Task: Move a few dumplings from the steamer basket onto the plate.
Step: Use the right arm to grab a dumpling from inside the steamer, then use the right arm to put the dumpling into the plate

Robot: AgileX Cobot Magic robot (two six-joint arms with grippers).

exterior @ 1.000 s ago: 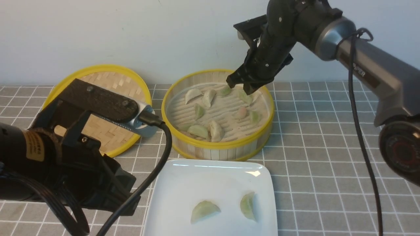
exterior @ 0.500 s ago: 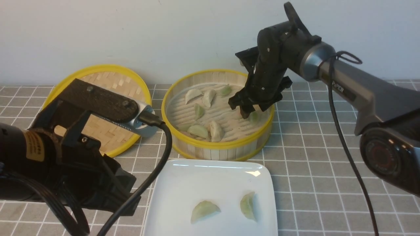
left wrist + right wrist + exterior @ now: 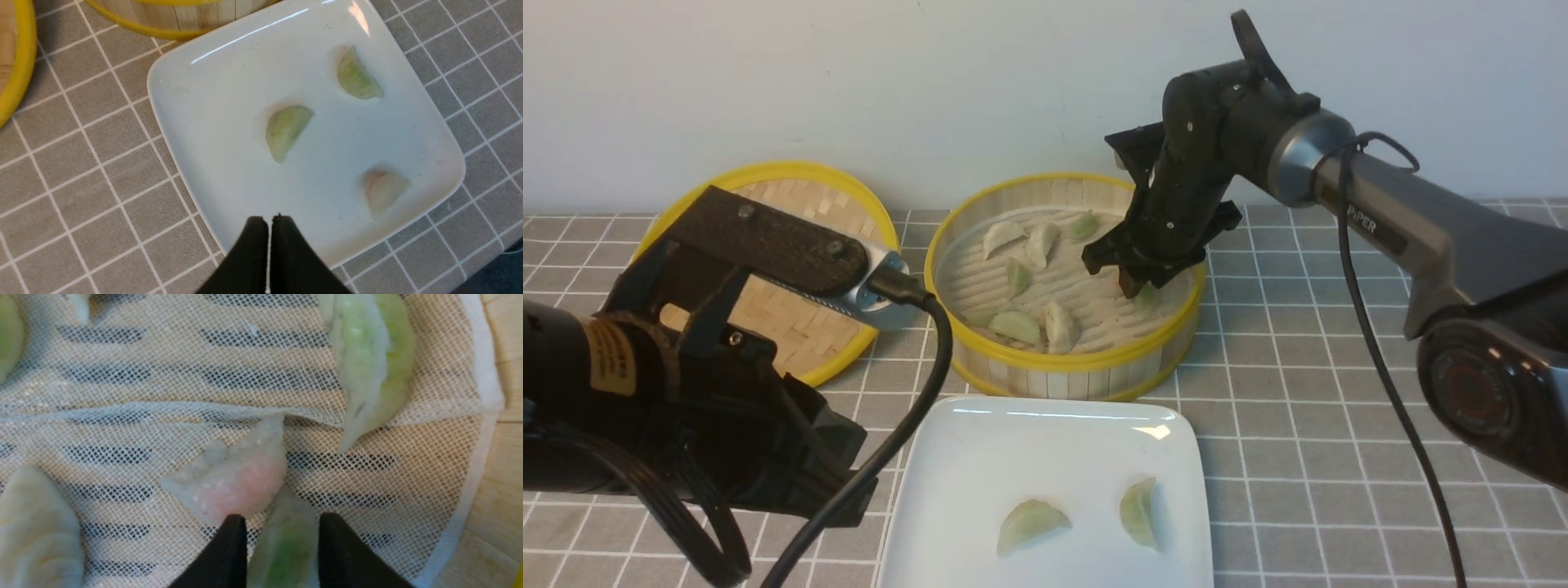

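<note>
The steamer basket stands behind the plate and holds several dumplings. My right gripper is down inside its right part. In the right wrist view the gripper is open, with its jaws on either side of a green dumpling; a pinkish dumpling lies just beyond the tips. The plate holds two green dumplings. The left wrist view also shows a pinkish one on it. My left gripper is shut and empty above the plate's edge.
The flat woven lid lies left of the basket. A white mesh liner covers the basket floor. Another green dumpling lies near the basket wall. My left arm and its cable fill the front left.
My right gripper has come down from above the basket's far rim to the floor at its right side, around a green dumpling. The left arm has barely moved.
</note>
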